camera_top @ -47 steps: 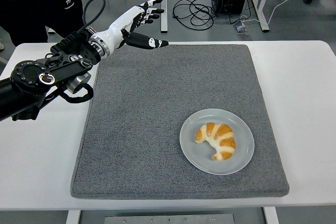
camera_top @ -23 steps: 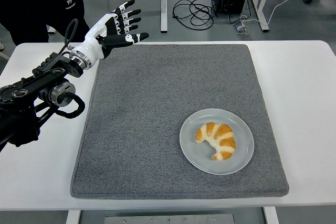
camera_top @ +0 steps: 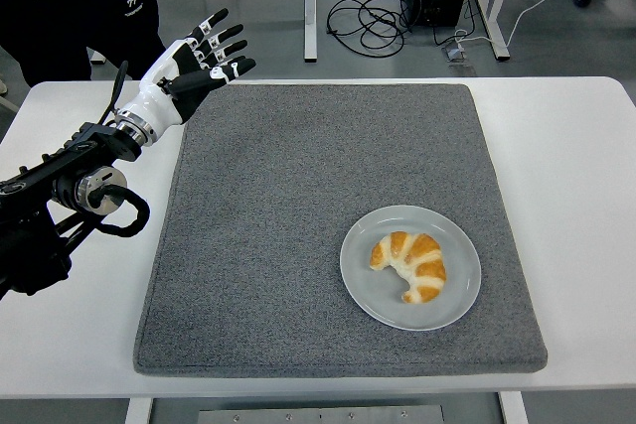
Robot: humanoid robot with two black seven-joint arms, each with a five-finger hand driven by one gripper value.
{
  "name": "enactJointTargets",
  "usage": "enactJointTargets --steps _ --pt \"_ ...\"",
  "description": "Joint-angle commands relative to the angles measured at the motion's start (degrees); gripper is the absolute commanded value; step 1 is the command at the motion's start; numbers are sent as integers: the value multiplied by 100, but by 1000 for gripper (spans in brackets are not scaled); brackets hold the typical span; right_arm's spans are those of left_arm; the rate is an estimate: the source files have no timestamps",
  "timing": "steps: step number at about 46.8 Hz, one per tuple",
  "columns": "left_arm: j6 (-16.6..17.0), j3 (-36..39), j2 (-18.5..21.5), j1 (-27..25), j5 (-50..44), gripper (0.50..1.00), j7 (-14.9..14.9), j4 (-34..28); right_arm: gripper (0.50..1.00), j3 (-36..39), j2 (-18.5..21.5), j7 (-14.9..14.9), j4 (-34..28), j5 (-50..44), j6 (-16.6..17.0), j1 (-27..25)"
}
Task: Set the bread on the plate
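Hovering left hand (camera_top: 189, 71), fingers spread, empty

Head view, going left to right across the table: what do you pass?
Left arm → left hand, fingers spread and empty → grey mat → plate → bread on the plate → bare white table.

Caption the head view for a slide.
Croissant resting on the plate; open left hand raised over the mat's far-left corner.

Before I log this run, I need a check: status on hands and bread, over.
Left hand open, empty, at mat's far-left corner. Right hand not in view. Bread lies on plate. Nothing in the way.
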Motion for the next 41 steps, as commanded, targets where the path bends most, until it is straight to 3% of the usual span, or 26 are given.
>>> enactJointTargets --steps 1,5,41 --pt "-158 -121 -2 50 -51 931 8 0 1000 -1 0 -2 -7 1 0 0" --pt "-272 -156 -2 85 -148 933 17 0 1000 -1 0 6 -7 1 0 0" --pt "-263 -139 -10 147 -148 958 8 0 1000 -36 0 -2 89 -8 0 0"
